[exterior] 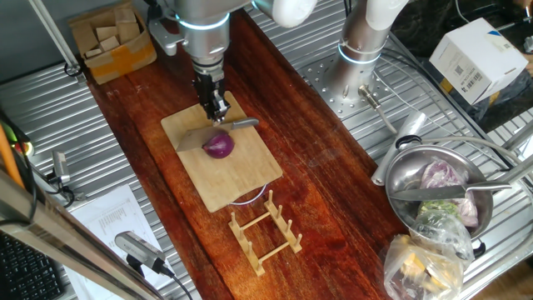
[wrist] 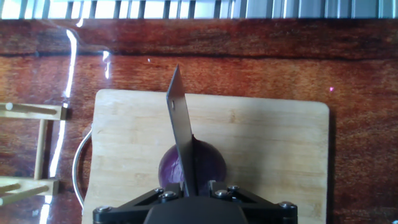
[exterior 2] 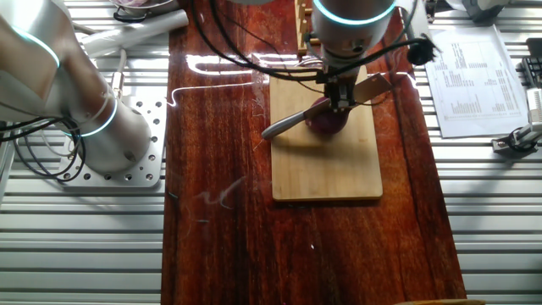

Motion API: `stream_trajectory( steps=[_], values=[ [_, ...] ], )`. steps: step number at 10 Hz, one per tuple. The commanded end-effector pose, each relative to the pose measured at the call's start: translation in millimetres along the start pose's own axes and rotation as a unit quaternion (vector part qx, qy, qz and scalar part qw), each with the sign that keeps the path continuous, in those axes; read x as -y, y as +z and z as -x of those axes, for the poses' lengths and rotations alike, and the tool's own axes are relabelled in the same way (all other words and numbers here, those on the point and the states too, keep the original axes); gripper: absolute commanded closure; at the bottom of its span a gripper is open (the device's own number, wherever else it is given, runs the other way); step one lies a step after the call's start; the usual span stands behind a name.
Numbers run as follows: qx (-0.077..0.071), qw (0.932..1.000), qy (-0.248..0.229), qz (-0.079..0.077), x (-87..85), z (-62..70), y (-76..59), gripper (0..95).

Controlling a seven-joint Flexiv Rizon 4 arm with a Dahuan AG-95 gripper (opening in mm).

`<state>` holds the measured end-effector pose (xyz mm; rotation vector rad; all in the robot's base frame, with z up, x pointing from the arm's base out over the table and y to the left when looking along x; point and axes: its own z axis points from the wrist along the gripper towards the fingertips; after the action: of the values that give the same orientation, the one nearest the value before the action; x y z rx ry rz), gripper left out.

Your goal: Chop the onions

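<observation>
— What's the biggest thing you see from where you stand?

— The surface, a long dark red-brown wooden top with ribbed metal on either side of it. On it lies the bamboo board, and I'll place everything else from that board.

— And the arm?

— It hangs right above the board, silver with a glowing ring. Its gripper points straight down over the board's middle and is clamped on the blade of a knife. In the hand view the blade runs edge-on away from the gripper, straight over the board.

— Where is the onion?

— The red onion sits on the board, roughly at its centre, directly under the gripper. It's round, glossy and dark purple. The blade lies across its top; from the hand view it seems to sit in the onion's crown, though I can't tell how deep.

— Anything else around?

— Past one short end of the board stands a small wooden rack, just beside it. Well away from the board, off the wood on the metal grating, there's a steel bowl with pale purple leafy greens in it, and next to that a clear bag. Off the board's far end sits a cardboard box with wooden blocks in it.
</observation>
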<state>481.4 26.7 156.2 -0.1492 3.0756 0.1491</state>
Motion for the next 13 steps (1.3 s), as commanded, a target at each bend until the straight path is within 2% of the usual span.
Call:
stream_trajectory(
  steps=[1, 2, 3, 6, 11, 13],
  values=[
    [0.050, 0.9984, -0.024, -0.007, 0.9, -2.0, 0.0, 76.0],
    [0.075, 0.9967, -0.029, -0.008, 0.2, -2.9, -1.2, 76.0],
    [0.081, 0.9962, -0.030, -0.008, 0.3, -5.9, -3.4, 76.0],
    [0.081, 0.9964, -0.026, -0.008, -2.4, -18.3, -7.8, 76.0],
    [0.080, 0.9962, -0.033, -0.004, -2.6, -18.2, -6.9, 76.0],
    [0.091, 0.9948, -0.046, -0.007, -2.6, -18.2, -6.9, 76.0]
  ],
)
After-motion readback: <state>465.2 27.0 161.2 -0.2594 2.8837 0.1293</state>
